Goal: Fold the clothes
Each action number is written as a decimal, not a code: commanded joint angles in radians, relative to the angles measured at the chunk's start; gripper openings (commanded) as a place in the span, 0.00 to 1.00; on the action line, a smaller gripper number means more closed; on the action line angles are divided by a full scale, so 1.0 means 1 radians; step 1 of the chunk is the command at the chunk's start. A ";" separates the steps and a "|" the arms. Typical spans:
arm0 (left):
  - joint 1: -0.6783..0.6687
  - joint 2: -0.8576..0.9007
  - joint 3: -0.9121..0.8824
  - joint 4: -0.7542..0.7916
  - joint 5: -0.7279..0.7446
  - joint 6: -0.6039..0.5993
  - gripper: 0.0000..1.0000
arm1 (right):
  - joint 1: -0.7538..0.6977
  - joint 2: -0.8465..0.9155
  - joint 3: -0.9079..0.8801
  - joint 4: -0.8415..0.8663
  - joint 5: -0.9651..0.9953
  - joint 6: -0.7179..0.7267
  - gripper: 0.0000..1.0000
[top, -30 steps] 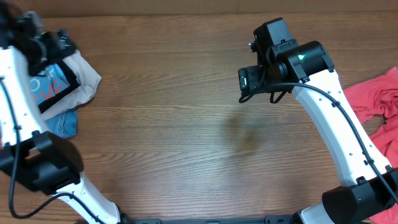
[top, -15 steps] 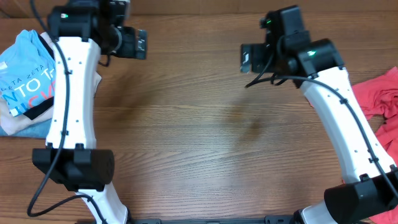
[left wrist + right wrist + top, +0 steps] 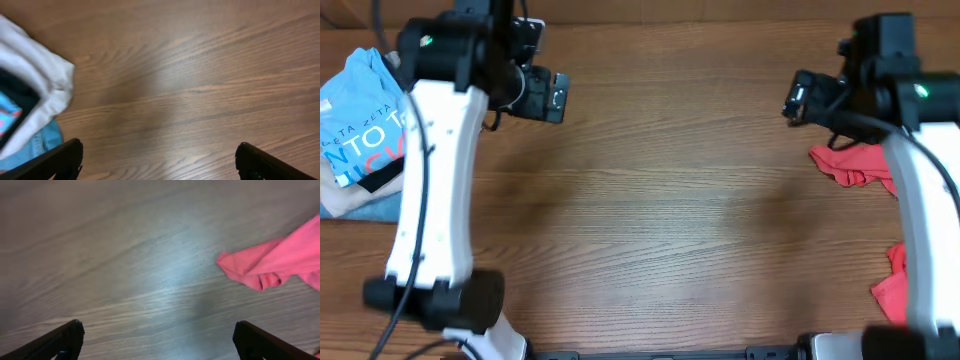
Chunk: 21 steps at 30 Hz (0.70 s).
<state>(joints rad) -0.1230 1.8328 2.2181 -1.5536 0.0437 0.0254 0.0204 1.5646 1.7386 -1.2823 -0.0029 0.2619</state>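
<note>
A light sky-blue T-shirt point(image 3: 360, 110) with white and red lettering lies folded on a small pile at the table's far left. The pile's edge also shows in the left wrist view point(image 3: 30, 100). A coral-red T-shirt point(image 3: 855, 165) lies crumpled at the right edge, partly hidden by my right arm; a corner shows in the right wrist view point(image 3: 272, 265). My left gripper point(image 3: 552, 97) is open and empty, above bare wood to the right of the pile point(image 3: 157, 160). My right gripper point(image 3: 800, 98) is open and empty, just left of the red shirt point(image 3: 157, 340).
The brown wooden table point(image 3: 660, 210) spans the view. A white garment point(image 3: 40, 85) and a denim-blue piece point(image 3: 365, 205) lie in the left pile under the blue shirt. Another bit of red cloth point(image 3: 890, 285) shows at the right front, beside my right arm.
My right arm has swung from the table's middle to the right, over the red shirt's edge. My left arm has come off the pile and now hovers to its right.
</note>
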 commanded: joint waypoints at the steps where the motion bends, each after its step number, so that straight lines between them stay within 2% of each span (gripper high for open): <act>1: -0.009 -0.176 -0.031 0.016 -0.031 -0.029 1.00 | 0.001 -0.201 -0.077 0.018 0.002 0.013 1.00; 6: -0.009 -0.386 -0.217 0.117 -0.039 -0.018 1.00 | 0.002 -0.456 -0.312 0.146 0.002 0.012 1.00; 11: -0.008 -0.657 -0.543 0.271 -0.124 -0.018 1.00 | 0.002 -0.699 -0.542 0.265 0.002 0.014 1.00; 16: -0.008 -0.956 -0.864 0.410 -0.210 -0.055 1.00 | 0.002 -0.849 -0.678 0.250 0.002 0.031 1.00; 21: -0.008 -1.154 -1.052 0.486 -0.286 -0.169 1.00 | 0.002 -0.868 -0.698 0.148 0.001 0.031 1.00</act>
<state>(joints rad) -0.1249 0.7612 1.2430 -1.0981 -0.1642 -0.0486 0.0204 0.6991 1.0512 -1.1107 -0.0029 0.2867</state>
